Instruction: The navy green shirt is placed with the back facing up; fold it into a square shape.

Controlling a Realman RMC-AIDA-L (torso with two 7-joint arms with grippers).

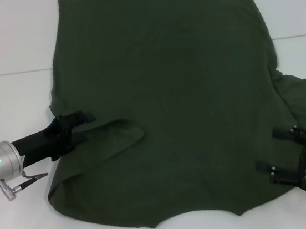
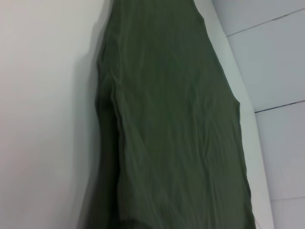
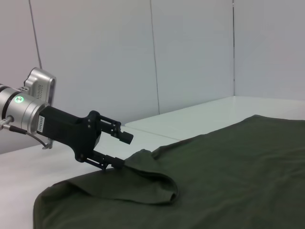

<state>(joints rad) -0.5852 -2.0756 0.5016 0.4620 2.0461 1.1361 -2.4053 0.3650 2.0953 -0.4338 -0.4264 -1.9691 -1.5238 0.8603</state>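
Observation:
The navy green shirt (image 1: 167, 90) lies flat on the white table, plain side up, with its neckline toward me and its hem at the far end. Its left sleeve (image 1: 113, 135) is folded inward onto the body. My left gripper (image 1: 85, 127) sits at that fold; in the right wrist view the left gripper (image 3: 120, 150) is open, its lower finger touching the cloth's edge. The right sleeve (image 1: 305, 93) still spreads outward. My right gripper (image 1: 274, 155) stands open over the shirt's right edge, just below that sleeve. The left wrist view shows the shirt (image 2: 171, 133), the table and the wall.
The white table (image 1: 13, 109) surrounds the shirt, with bare surface on the left and at the near corners. A white wall (image 3: 190, 52) stands beyond the table's far side.

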